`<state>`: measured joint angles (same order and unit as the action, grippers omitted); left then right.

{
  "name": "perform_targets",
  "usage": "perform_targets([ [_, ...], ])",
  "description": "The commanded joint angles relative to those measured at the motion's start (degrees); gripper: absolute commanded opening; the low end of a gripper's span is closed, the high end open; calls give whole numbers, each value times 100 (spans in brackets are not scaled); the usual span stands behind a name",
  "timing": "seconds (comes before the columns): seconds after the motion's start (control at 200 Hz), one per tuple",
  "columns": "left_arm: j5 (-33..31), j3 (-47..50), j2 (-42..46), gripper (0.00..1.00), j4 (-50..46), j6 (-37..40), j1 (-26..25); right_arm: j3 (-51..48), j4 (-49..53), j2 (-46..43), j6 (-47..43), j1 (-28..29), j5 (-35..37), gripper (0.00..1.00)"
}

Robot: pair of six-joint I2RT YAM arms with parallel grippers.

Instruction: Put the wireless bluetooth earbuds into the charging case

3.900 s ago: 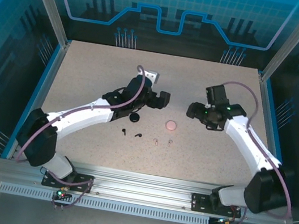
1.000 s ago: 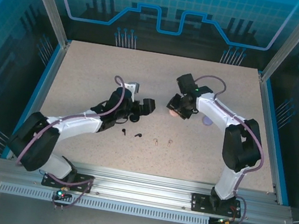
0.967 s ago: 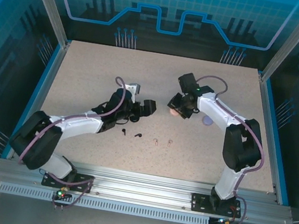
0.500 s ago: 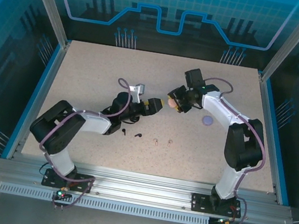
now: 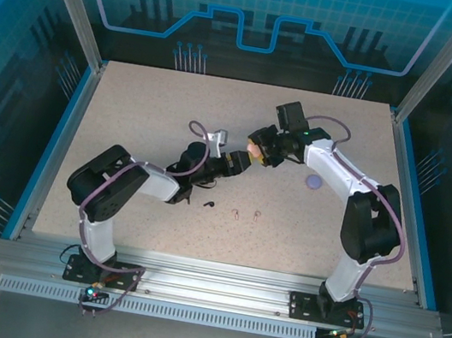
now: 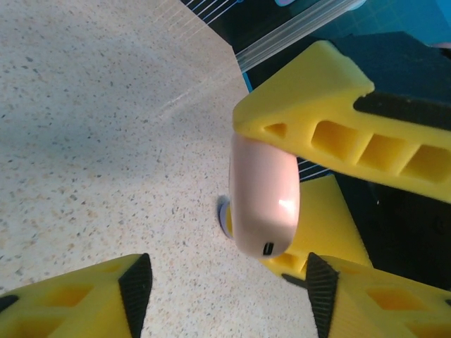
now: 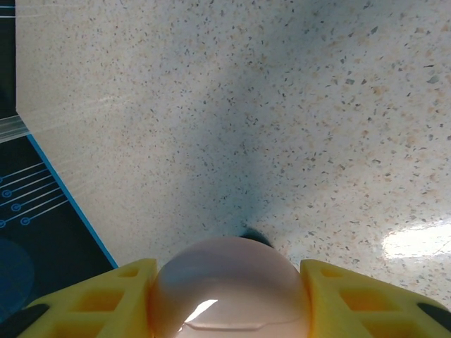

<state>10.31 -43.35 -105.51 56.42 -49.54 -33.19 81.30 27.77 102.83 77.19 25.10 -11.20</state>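
Note:
A pale pink round charging case (image 5: pixel 254 149) hangs above the table's middle, with my right gripper (image 5: pixel 260 150) shut on it. In the right wrist view the case (image 7: pixel 229 292) sits between the gripper's (image 7: pixel 229 282) yellow fingers. My left gripper (image 5: pixel 240 162) is just left of it. In the left wrist view its jaws (image 6: pixel 227 285) stand open, the case's (image 6: pixel 264 197) lower end between the pads without touching them. On the table lie a black earbud (image 5: pixel 209 204) and two pale pink earbuds (image 5: pixel 237 214) (image 5: pixel 256 216).
A purple round case (image 5: pixel 315 182) lies on the table to the right of the grippers, and its edge peeks out behind the pink case (image 6: pixel 224 211). The left arm (image 5: pixel 150 181) stretches low over the table's left middle. A blue rim borders the speckled table (image 5: pixel 133 101).
The right gripper has lifted the pink case off the table and carried it a little left. The left arm has stretched to the right until its gripper meets the case.

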Motion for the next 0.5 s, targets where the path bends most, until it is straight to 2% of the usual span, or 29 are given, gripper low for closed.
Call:
perform_targets([
  [0.0,-105,-232,-155,58,328,28,-37,-118,-35,-175,84,74,-74,48],
  [0.495,-235,-558,-433,42,300,31,-37,-184,-123,-159,69,135,-153,48],
])
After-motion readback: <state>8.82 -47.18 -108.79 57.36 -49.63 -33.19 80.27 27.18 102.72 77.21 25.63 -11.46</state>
